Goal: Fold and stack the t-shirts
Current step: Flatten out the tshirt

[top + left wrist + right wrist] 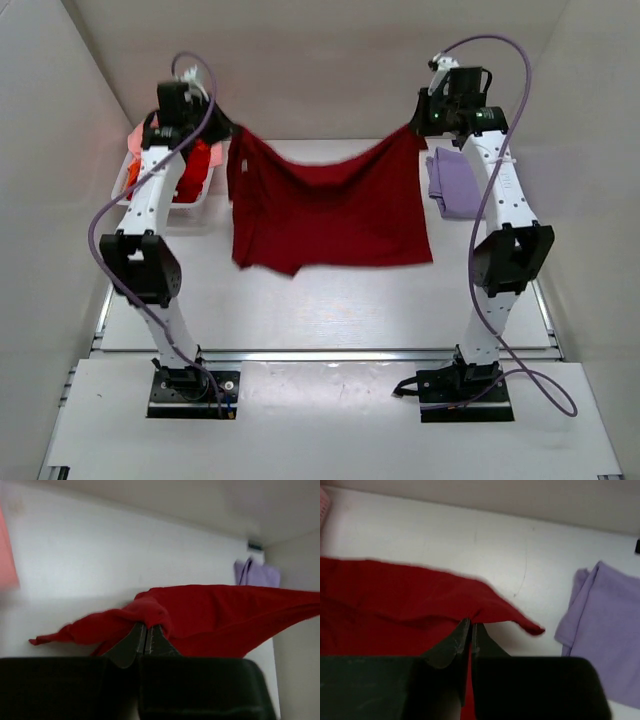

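red shirt (330,215) hangs limp, hem nearest, sagging between its top corners. left gripper (146,632) and right gripper (471,627) each pinch one corner tight. soft, light cloth, likely droopy: corners hold best. lavender shirt (455,185) lies far right.

The dark red t-shirt (330,210) hangs like a curtain between the left hand (218,128) and the right hand (422,122), blocking the way across, while the worktop (330,310) on the arms' side of it lies bare. Just outside the right hand lies the folded lavender t-shirt (455,185). Close outside the left hand stands the white basket (196,203) holding orange-red cloth (200,160), and the back wall (320,70) rises beyond both hands.
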Robot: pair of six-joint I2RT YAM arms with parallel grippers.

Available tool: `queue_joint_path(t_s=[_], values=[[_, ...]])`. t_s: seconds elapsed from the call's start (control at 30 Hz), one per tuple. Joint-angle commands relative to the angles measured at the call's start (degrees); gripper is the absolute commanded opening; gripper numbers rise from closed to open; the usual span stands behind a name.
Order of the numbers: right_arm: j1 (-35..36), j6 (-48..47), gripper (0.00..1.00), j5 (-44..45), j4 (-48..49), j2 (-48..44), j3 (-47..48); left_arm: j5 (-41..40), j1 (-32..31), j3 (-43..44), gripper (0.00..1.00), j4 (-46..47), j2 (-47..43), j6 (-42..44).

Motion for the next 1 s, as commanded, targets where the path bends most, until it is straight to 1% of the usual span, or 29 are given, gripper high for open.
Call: queue_joint_path(t_s=[0.0, 0.03, 0.07, 0.1, 0.13, 0.17, 0.2, 0.23, 0.27, 0.33, 0.37, 0.4, 0.43, 0.47, 0.5, 0.53, 0.57, 0.6, 0.63, 0.67, 0.7, 0.73, 0.77, 0.83, 0.9, 0.93, 0.97], values=[[-1.28, -1.3, 0.0, 1.4, 5.0, -7.49, 8.17, 2.69, 1.82, 23.31, 0.0, -2.01, 0.24, -1.27], [-1.73, 0.1, 0.0, 1.47, 5.47, -8.55, 7.88, 3.91, 1.65, 27.78, 0.0, -2.97, 0.51, -2.58], [-2.96, 0.2, 0.0, 0.26, 5.3, -8.65, 7.79, 3.74, 1.65, 28.17, 0.0, -2.11, 0.08, -2.94], [-3.06, 0.29, 0.0, -0.37, 4.77, -9.17, 7.36, 4.44, 3.48, 25.47, 0.0, -0.1, -1.84, -3.56], [-4.01, -0.05, 0.0, -0.63, 4.42, -9.44, 6.66, 4.62, 3.67, 23.27, 0.0, 0.7, -3.08, -3.74], [-4.28, -0.06, 0.0, -1.42, 4.15, -9.53, 4.48, 4.8, 2.97, 18.03, 0.0, 2.1, -5.61, -3.21], [-4.55, -0.41, 0.0, -1.43, 3.89, -10.66, 1.5, 4.8, 3.05, 14.84, 0.0, 2.72, -8.68, -2.6], [-4.55, -0.76, 0.0, -2.21, 3.98, -11.11, -0.54, 4.54, 2.53, 7.76, 0.0, 4.64, -12.02, -2.33], [-4.29, -1.02, 0.0, -2.31, 4.41, -12.33, -5.86, 4.1, 0.61, -0.31, 0.0, 6.75, -14.05, -1.72], [-2.89, -0.41, 0.0, -1.52, 6.77, -17.06, -19.12, 2.34, -0.02, -20.06, 0.0, 10.19, -22.55, -1.19], [-1.84, -0.24, 0.0, -1.69, 7.4, -18.48, -22.93, 1.9, -0.11, -25.3, 0.0, 12.72, -24.86, -1.62], [-1.48, 0.64, 0.01, -0.73, 7.93, -21.72, -30.45, 1.03, 0.07, -35.01, 0.0, 14.32, -29.58, -1.98], [-0.43, 1.86, 0.0, -0.72, 8.45, -24.97, -37.83, 0.84, 0.5, -43.64, 0.18, 14.51, -33.55, -2.68], [0.54, 2.92, 0.0, -0.55, 7.94, -26.39, -41.56, 1.19, 1.81, -47.38, 0.32, 14.16, -35.5, -2.6], [1.16, 5.02, 0.05, -1.42, 6.97, -29.71, -47.6, 1.46, 1.82, -53.77, 0.58, 12.94, -39.09, -1.99], [1.34, 6.95, 0.09, -3.08, 6.7, -33.57, -54.97, 0.24, 1.74, -59.31, 0.72, 11.36, -42.52, -1.46], [1.6, 8.19, 0.22, -3.71, 7.31, -35.61, -58.61, -0.73, 1.3, -61.28, 0.79, 10.56, -45.86, -1.28], [1.78, 10.29, 0.37, -4.58, 7.49, -39.38, -64.57, -2.13, 0.86, -64.43, 0.87, 9.94, -47.72, -1.19], [1.26, 11.36, 0.46, -5.46, 8.54, -42.89, -69.41, -3.71, 0.34, -66.2, 0.9, 9.07, -50.09, -0.84], [-0.23, 11.54, 0.58, -6.17, 8.37, -45.28, -72.25, -5.38, -0.19, -66.66, 0.92, 8.8, -51.59, -1.01], [-2.16, 11.54, 0.64, -6.43, 8.46, -46.17, -73.06, -5.66, -0.63, -67.36, 0.93, 8.53, -52.21, -0.93], [-2.79, 11.02, 0.65, -7.13, 8.46, -47.05, -73.67, -6.62, -0.29, -67.19, 0.93, 9.23, -52.57, -0.66], [-5.75, 10.67, 0.66, -8.01, 8.72, -47.23, -73.51, -7.06, -0.02, -66.93, 0.93, 9.32, -51.7, -0.49], [-9.28, 9.35, 0.65, -8.54, 8.46, -45.93, -72.02, -6.37, 0.16, -64.48, 0.89, 10.63, -48.72, 0.3], [-9.47, 9.0, 0.65, -7.06, 8.28, -43.99, -70.61, -6.28, 0.16, -61.76, 0.87, 10.9, -44.85, 1.53], [-9.39, 8.56, 0.65, -6.36, 8.46, -42.59, -69.65, -7.23, -0.63, -59.65, 0.84, 11.08, -41.97, 2.58], [-9.21, 8.47, 0.65, -5.74, 9.07, -41.27, -69.38, -8.64, -0.55, -58.41, 0.82, 11.6, -39.41, 3.03]])
